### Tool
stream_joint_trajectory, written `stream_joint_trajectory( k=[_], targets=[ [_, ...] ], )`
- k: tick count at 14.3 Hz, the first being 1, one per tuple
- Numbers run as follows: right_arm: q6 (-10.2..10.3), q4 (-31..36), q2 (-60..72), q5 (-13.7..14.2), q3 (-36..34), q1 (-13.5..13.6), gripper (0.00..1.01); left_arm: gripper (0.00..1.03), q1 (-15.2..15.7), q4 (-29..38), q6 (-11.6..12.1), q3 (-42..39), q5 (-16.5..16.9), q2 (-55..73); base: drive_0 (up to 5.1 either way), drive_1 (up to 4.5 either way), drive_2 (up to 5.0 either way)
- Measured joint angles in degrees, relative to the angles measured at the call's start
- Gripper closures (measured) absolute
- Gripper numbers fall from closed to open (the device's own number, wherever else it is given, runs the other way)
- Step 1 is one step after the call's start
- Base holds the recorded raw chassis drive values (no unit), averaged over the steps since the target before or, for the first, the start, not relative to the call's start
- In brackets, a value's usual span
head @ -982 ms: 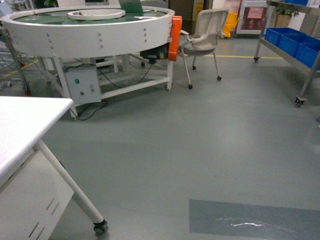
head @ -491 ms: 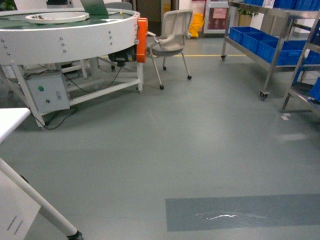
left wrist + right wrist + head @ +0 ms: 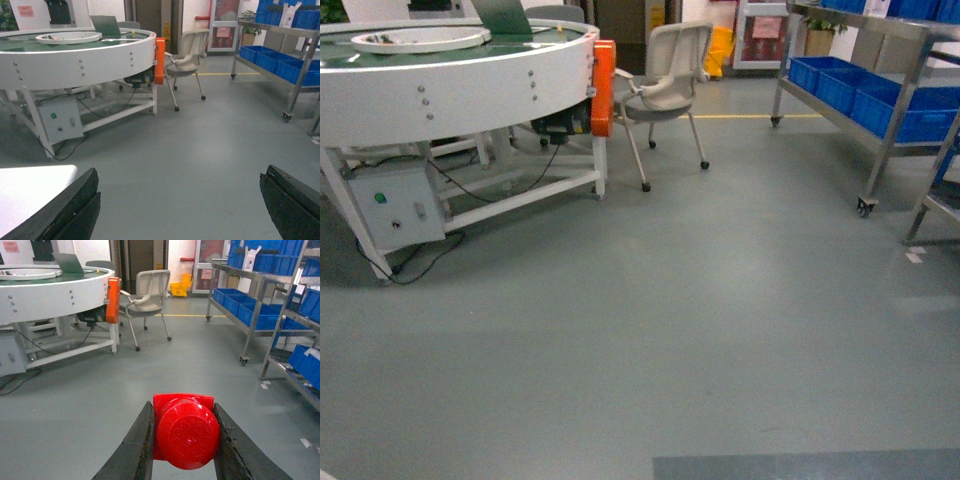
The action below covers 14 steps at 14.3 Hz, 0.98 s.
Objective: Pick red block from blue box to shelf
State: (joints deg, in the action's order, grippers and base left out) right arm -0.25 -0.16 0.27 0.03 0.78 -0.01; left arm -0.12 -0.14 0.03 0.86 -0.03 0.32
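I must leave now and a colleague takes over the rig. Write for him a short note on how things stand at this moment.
Right gripper: shut on the red block, stud end facing the wrist camera, held between both fingers.
Left gripper: open, empty, fingers wide apart.
Shelf: ahead on the right, carrying dark blue crates; not yet reached.
Blue box: several in view on the shelf.
Done: block picked up.
Left: drive to the shelf and set the block on a tier.

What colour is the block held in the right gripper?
Glossy red block, clearest in the right wrist view, clamped in the right gripper.
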Motion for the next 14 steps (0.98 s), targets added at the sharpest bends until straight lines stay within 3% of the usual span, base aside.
stream_joint_trajectory(
  k=[14],
  targets=[
    [0.02,-0.31,0.00,0.00,0.00,0.00,0.77,0.05,0.00,-0.33,0.00,0.00,0.00,0.00,0.0,4.28,-4.3]
  ],
)
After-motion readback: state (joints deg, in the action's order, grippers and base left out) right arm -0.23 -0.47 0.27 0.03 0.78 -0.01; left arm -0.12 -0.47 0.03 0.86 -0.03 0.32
